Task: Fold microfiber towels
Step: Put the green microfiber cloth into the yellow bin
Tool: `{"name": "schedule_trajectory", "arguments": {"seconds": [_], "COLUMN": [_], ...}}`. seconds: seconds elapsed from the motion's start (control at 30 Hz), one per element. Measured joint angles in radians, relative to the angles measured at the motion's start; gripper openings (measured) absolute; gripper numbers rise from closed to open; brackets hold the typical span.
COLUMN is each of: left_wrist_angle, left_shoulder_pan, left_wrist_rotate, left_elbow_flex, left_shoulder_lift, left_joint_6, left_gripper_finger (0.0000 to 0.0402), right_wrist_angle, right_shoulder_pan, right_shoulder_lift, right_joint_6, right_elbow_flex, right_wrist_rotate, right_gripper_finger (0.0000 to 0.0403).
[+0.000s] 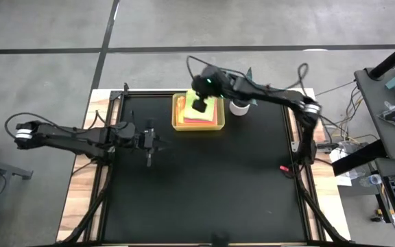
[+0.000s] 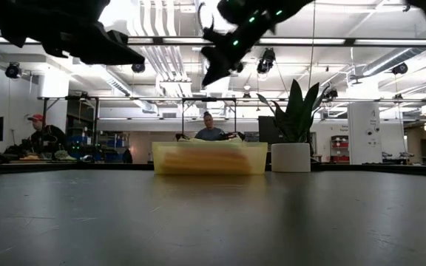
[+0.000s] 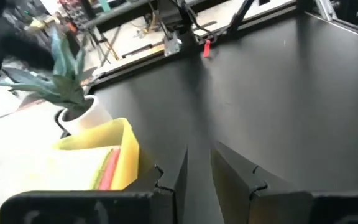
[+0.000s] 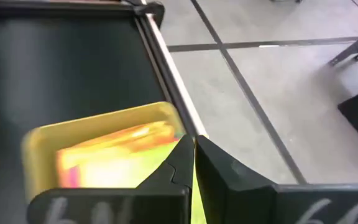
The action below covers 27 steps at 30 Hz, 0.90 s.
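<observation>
The left gripper (image 1: 149, 143), at nine o'clock over the bare black worktop (image 1: 204, 192), hangs slightly parted, grasping nothing. At twelve o'clock, the right gripper (image 1: 200, 104) is shut and empty above the translucent yellow tray (image 1: 177, 116) of stacked towels (image 1: 199, 116). No folding looks begun.

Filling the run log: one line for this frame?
stage: picking first towel | right gripper: above yellow tray, jaws shut on nothing | left gripper: idle over table, jaws slightly open
</observation>
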Motion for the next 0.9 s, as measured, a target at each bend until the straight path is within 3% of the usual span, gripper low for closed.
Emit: {"name": "schedule_trajectory", "arguments": {"seconds": [0.2, 0.4, 0.63, 0.9], "left_wrist_angle": [0.007, 0.008, 0.006, 0.023], "left_shoulder_pan": [0.001, 0.001, 0.001, 0.001], "left_wrist_rotate": [-0.011, -0.012, -0.013, -0.012], "left_elbow_flex": [-0.050, -0.056, -0.086, -0.089], "left_shoulder_lift": [-0.085, -0.155, -0.199, -0.210], "left_joint_6": [-0.006, -0.006, -0.005, -0.001], "left_gripper_finger": [0.0058, 0.0058, 0.0058, 0.0058], "right_wrist_angle": [-0.059, -0.085, -0.090, -0.139], "right_shoulder_pan": [-0.073, -0.111, -0.138, -0.141], "right_shoulder_lift": [0.226, 0.394, 0.502, 0.519], "right_joint_6": [-0.135, -0.169, -0.168, -0.172], "right_elbow_flex": [0.257, 0.402, 0.463, 0.444], "right_wrist_rotate": [-0.089, -0.091, -0.046, -0.034], "right_gripper_finger": [0.0009, 0.0009, 0.0009, 0.0009]}}
